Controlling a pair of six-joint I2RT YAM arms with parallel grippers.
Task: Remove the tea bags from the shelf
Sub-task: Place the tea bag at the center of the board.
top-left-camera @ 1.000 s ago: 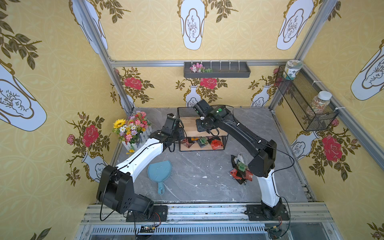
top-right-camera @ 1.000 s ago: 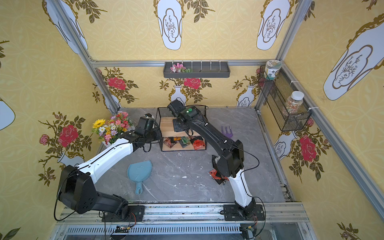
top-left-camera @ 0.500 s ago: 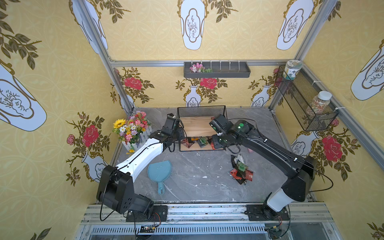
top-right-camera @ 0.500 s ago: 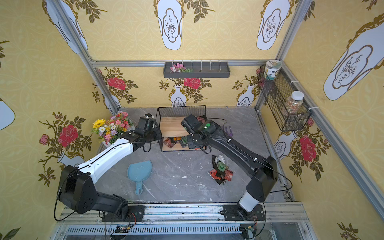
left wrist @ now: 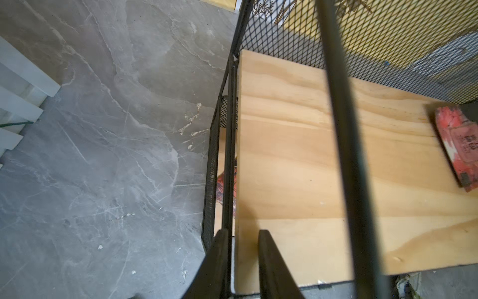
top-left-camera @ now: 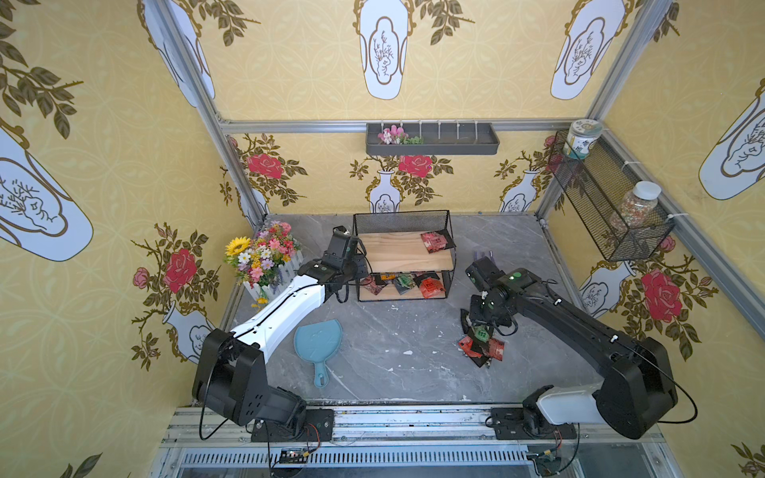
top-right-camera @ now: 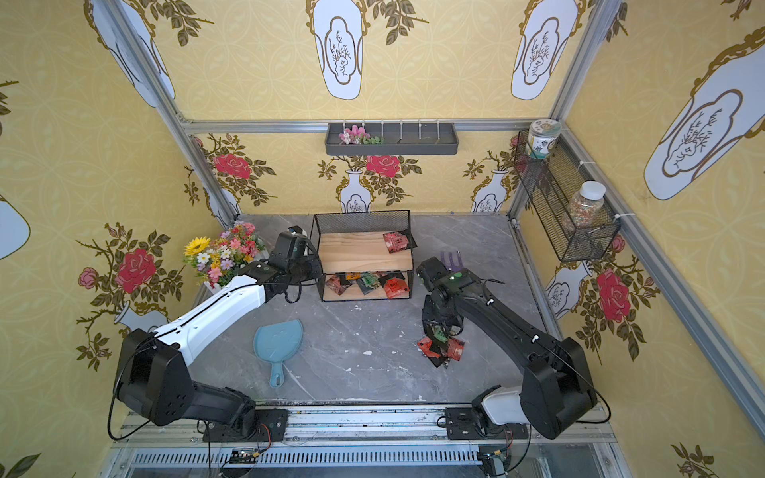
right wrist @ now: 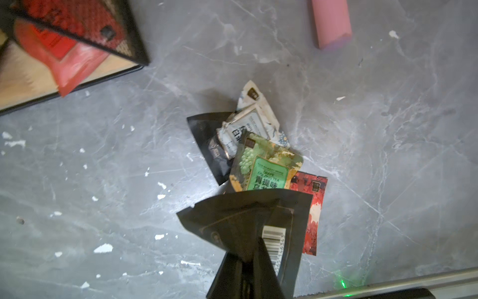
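Note:
The shelf (top-left-camera: 400, 215) stands at the back middle of the floor in both top views. A red tea bag (top-left-camera: 434, 241) lies on its upper board (left wrist: 297, 155), and several tea bags (top-left-camera: 407, 283) lie on the lower board. My left gripper (left wrist: 244, 233) is shut on the shelf's left edge, with the wire post and the board's rim between its fingers. My right gripper (right wrist: 248, 248) is shut on a black tea bag (right wrist: 232, 214) with a barcode. It hangs just above a pile of tea bags (top-left-camera: 482, 343) on the floor: green (right wrist: 263, 165), white, black and red.
A flower bouquet (top-left-camera: 265, 256) stands left of the shelf behind my left arm. A blue dustpan lies front left. A purple fork-like thing (top-left-camera: 482, 254) lies right of the shelf. A grey wall tray (top-left-camera: 432, 138) and a mesh basket with jars (top-left-camera: 608, 207) hang above.
My right arm has swung from the shelf's upper board out to the right and down over the floor pile, carrying the black tea bag. The left arm has not moved.

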